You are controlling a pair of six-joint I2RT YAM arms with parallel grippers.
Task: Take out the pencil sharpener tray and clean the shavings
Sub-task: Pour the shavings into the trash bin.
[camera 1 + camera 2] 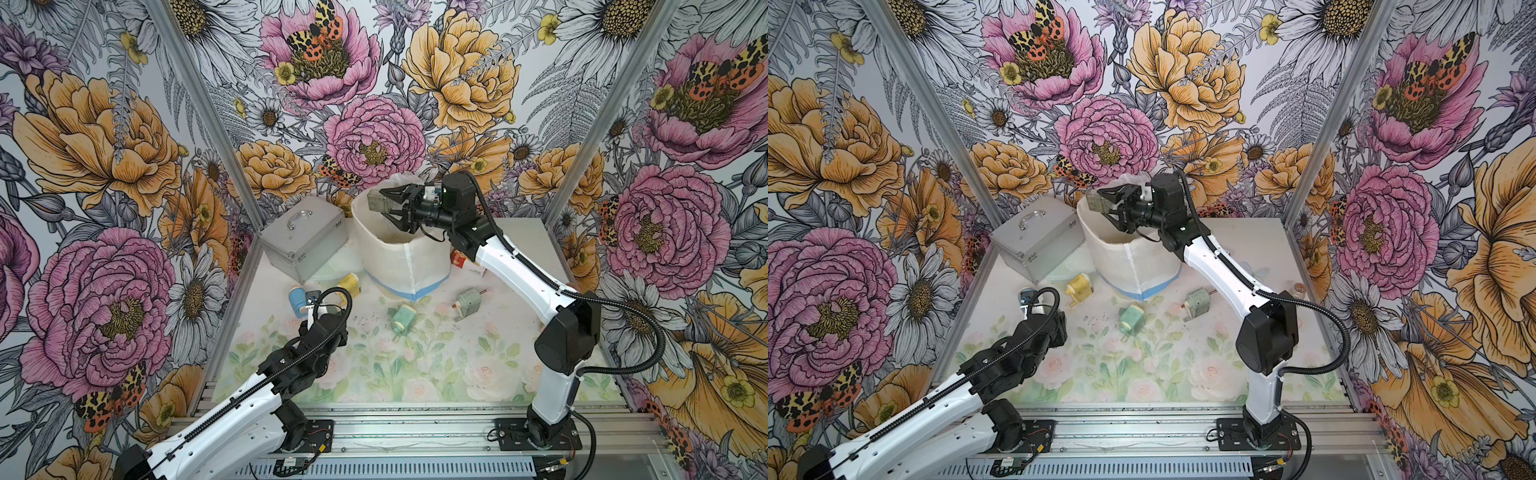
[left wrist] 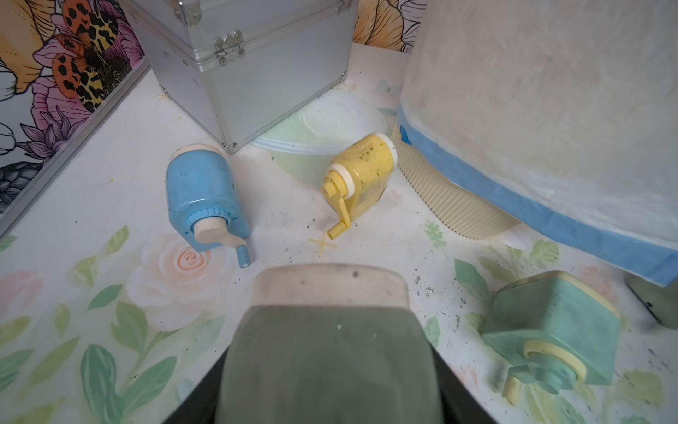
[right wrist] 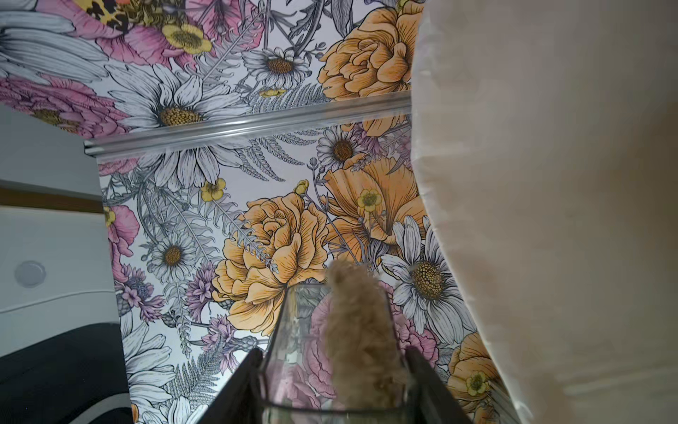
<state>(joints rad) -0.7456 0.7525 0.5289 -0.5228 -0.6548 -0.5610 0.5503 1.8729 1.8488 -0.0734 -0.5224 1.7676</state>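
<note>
Clear rigid-plastic tray (image 1: 377, 202), box-shaped, clamped between the right fingers (image 1: 394, 192) above the mouth of the bin (image 1: 399, 257).
Contents: shavings (image 3: 357, 330), a tan fuzzy clump along the tray's inside.
The bin is cream with a ribbed wall, lined with a white translucent bag hemmed in blue tape.
Matte grey-green sharpener (image 2: 330, 352), rounded with a cream cap, gripped between the left fingers (image 2: 198, 405), well apart from the tray.
Floral-print counter (image 1: 415, 365), strewn with dark flecks (image 2: 422, 290).
Lying loose: blue sharpener (image 2: 205, 194), yellow sharpener (image 2: 363, 172), mint sharpener (image 2: 550, 330), each with a crank.
Aluminium case (image 1: 303, 237), lid down, beside the bin.
</note>
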